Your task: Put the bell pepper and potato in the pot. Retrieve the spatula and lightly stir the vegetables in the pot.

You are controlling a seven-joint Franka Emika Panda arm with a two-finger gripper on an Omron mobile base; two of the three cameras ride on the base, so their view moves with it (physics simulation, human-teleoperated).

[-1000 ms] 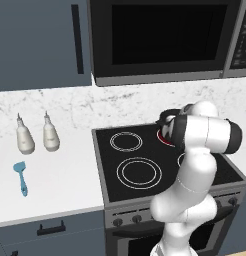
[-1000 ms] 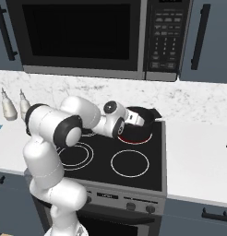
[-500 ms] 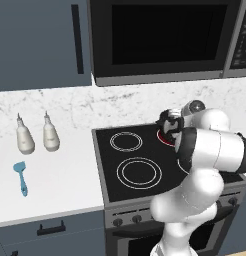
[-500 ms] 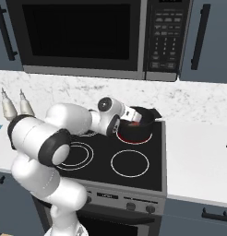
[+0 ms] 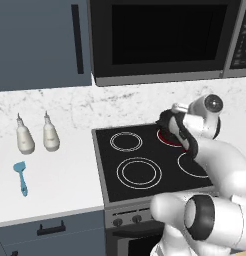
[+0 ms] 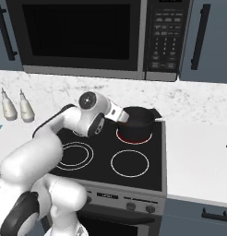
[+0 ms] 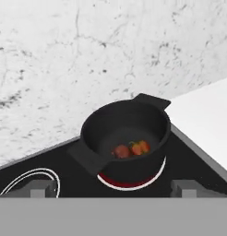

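- Hovering with its jaws spread wide and gripping nothing, the end effector (image 7: 113, 188) is sitting just short of the black pot (image 7: 127, 138), which is resting on the glowing red rear burner (image 6: 134, 137) of the stove.
- Lying together on the pot's floor are the bell pepper (image 7: 140, 147) and the potato (image 7: 121, 150), touching or nearly so, so the loading step is looking done.
- Swinging away carelessly from here is the first risk: the arm is crowding the pot's near handle (image 7: 90, 159), and a clip could be sliding the pot off the burner or tipping the vegetables out.
- Waiting well apart on the white surface (image 5: 60, 175), left of the stove, is the blue spatula (image 5: 20, 176); it is lying flat and thin, so a grasp coming down too high or off-centre could be closing on air or skating it away.
- Standing just behind the spatula are two white nozzle bottles (image 5: 36, 137), which a wide approach could be knocking over.
- Stirring too hard later could be flicking the small pieces over the low rim.
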